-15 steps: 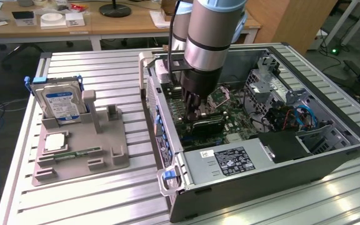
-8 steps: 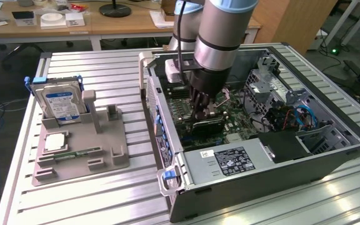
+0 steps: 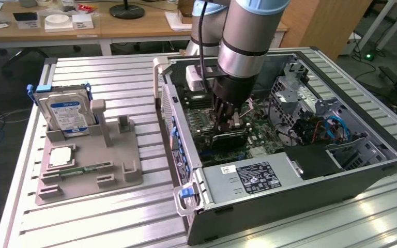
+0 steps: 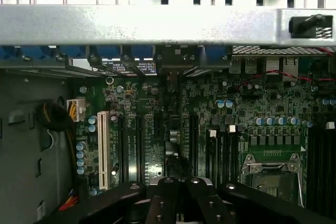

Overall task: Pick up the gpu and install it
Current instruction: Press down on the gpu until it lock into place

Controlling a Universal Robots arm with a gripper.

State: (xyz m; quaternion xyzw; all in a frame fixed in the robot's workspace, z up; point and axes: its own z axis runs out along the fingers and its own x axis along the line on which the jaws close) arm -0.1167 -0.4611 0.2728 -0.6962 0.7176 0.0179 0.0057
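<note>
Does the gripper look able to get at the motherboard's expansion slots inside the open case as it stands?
Probably yes. The case lies with its side panel off, and the gripper is already down inside it, shut on the gpu just above the motherboard. Nothing stands between them.

The fingers point(image 3: 220, 114) reach down inside the open computer case point(image 3: 364, 170), the card point(image 3: 227, 138) directly beneath them over the motherboard point(image 3: 264, 132); the hard drive point(image 3: 65, 114) stands well apart on the exterior view's left.
</note>
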